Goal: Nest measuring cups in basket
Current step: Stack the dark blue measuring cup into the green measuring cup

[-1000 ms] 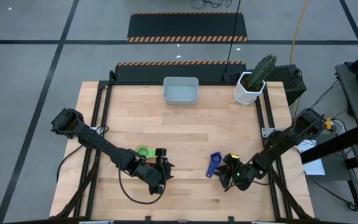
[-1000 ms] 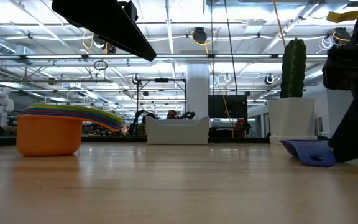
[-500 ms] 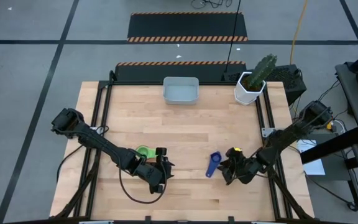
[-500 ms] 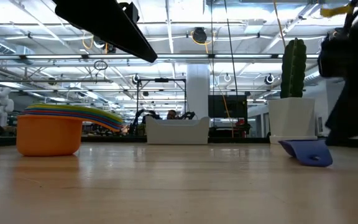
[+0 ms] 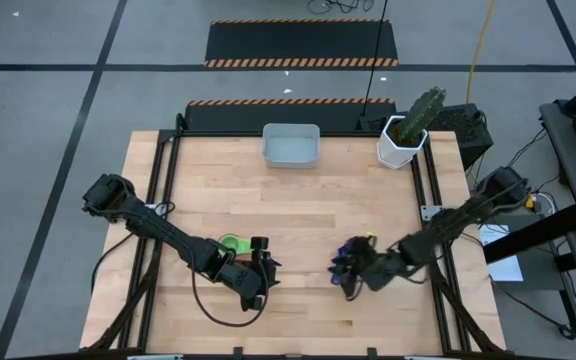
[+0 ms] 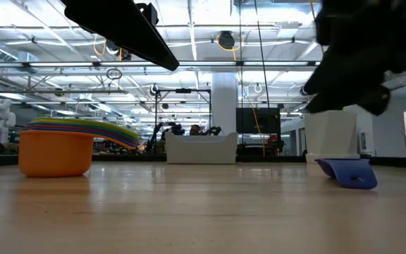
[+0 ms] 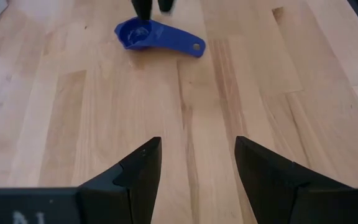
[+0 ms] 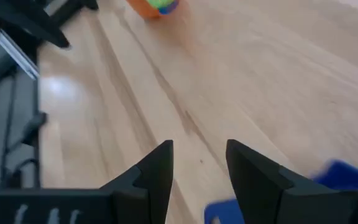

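Observation:
A stack of nested measuring cups [image 6: 56, 149], the orange one outermost, stands on the table [image 5: 298, 215] at the near left; it shows green from above [image 5: 230, 243]. My left gripper [image 7: 194, 165] hangs open just right of the stack [image 5: 265, 272]. A dark blue cup [image 7: 156, 37] lies alone on the wood at the near right [image 6: 349, 172]. My right gripper [image 8: 197, 168] hovers open above it [image 5: 349, 274], holding nothing and hiding most of it from above. The grey-blue basket [image 5: 290, 145] sits at the far edge.
A white faceted pot with a green cactus [image 5: 405, 135] stands at the far right corner, right of the basket. Bare wood lies between the two grippers and the basket. Black rails [image 5: 163, 190] run along the table's left and right edges.
My right gripper has risen off the table and swung toward the table's left, rolling as it went, from beside the dark blue cup to above it. The cup has stayed on the wood. My left arm has kept still.

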Available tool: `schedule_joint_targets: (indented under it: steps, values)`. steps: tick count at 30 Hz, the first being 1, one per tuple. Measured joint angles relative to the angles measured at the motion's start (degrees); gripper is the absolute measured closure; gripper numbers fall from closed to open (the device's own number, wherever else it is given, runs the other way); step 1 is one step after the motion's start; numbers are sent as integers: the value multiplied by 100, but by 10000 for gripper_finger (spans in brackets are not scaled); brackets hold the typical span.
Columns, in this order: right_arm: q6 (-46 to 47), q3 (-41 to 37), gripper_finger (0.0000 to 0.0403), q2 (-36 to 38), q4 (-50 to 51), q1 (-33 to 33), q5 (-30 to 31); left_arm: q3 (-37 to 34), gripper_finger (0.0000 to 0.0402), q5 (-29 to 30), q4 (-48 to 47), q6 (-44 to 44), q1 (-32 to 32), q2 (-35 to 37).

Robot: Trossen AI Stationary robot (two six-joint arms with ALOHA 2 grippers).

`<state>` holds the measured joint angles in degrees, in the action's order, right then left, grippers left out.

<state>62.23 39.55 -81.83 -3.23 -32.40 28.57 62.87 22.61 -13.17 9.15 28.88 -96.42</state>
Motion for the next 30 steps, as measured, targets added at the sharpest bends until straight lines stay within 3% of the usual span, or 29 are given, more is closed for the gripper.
schedule_joint_targets:
  steps: [3,7,14,21,30]
  values:
    - [-332,399,260,-568,58,349,-614,0,195,1,19,0,0,0]
    - [-441,982,260,-1143,864,593,-1380,0,195,0,13,13,1,0]
    - [-8,1598,260,-1467,2737,548,-1974,0,195,1,-23,13,4,0]
    - [449,1611,260,-1096,3275,207,-1924,0,195,1,-14,35,49,0]
    - [1570,1613,260,-332,4447,-293,-934,0,195,1,13,35,50,0]
